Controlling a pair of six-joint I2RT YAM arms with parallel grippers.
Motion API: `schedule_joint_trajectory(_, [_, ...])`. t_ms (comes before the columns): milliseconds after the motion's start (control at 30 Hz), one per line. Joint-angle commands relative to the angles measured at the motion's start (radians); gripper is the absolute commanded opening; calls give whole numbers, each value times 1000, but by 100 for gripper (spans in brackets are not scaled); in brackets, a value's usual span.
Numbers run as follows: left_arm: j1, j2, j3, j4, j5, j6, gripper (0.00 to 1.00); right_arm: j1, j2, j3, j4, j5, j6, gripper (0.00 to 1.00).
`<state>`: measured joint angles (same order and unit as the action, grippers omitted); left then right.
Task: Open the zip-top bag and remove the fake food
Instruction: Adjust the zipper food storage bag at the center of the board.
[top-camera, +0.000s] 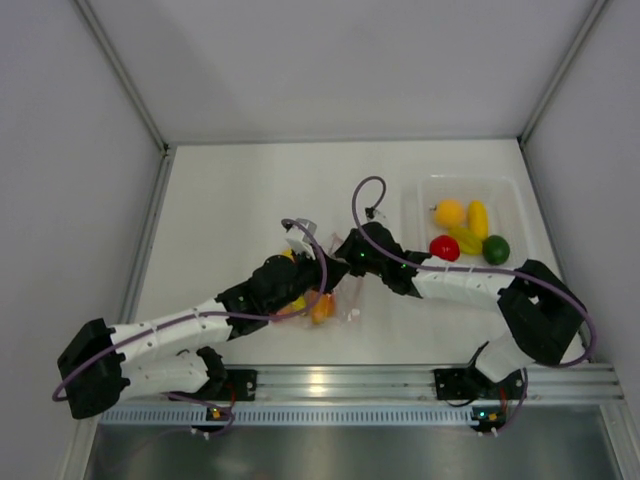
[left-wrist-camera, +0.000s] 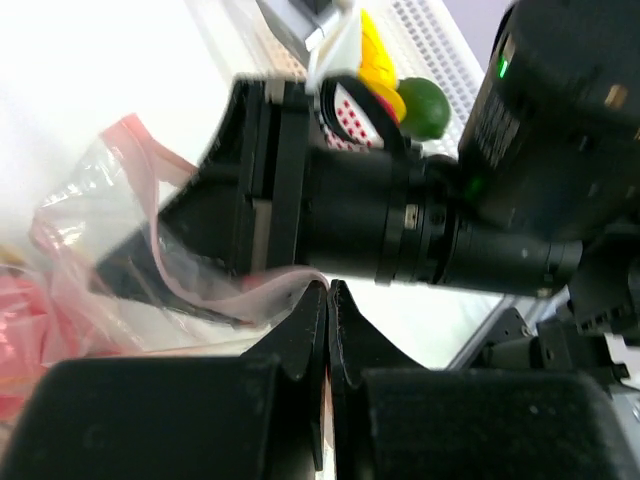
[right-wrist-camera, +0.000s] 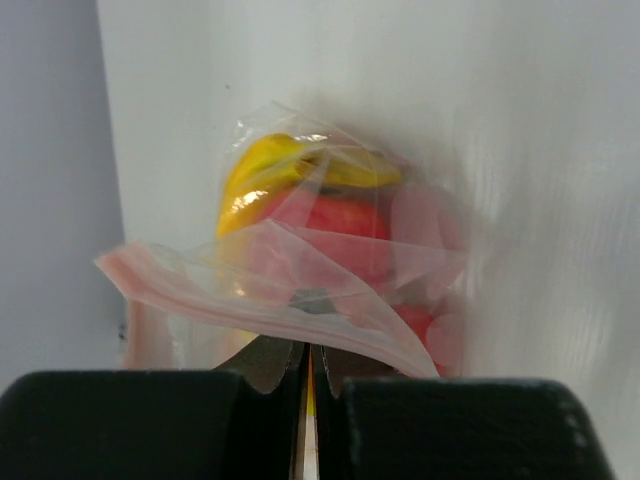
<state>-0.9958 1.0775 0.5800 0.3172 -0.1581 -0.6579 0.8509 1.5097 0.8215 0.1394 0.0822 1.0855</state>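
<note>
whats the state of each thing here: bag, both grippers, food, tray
zip-top bag: pinched at its edge by both grippers, cannot tell if the zip is parted
left gripper: shut on the bag's pink strip
right gripper: shut on the bag's edge
fake food: yellow and red pieces inside the bag
clear tray: holds five pieces, orange, two yellow, red, green

White table (top-camera: 235, 200), zip-top bag (top-camera: 342, 302), tray (top-camera: 424, 207)

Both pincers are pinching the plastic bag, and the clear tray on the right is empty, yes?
Not empty: the top view shows an orange, two yellow pieces, a red fruit and a lime in the clear tray. Yes, left pincer and right pincer pinch the zip-top bag.
</note>
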Motion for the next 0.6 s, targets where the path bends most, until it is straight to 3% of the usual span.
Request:
schedule_joint_trajectory(0, [-1, -28, 86, -62, -133, 3, 0, 51, 15, 41, -109, 71, -97, 0])
schedule_joint_trajectory(267, [-3, -63, 123, -127, -262, 15, 0, 80, -49, -27, -218, 217, -156, 0])
schedule_joint_trajectory(567, [-4, -51, 116, -129, -255, 15, 0, 65, -137, -108, -254, 272, -167, 0])
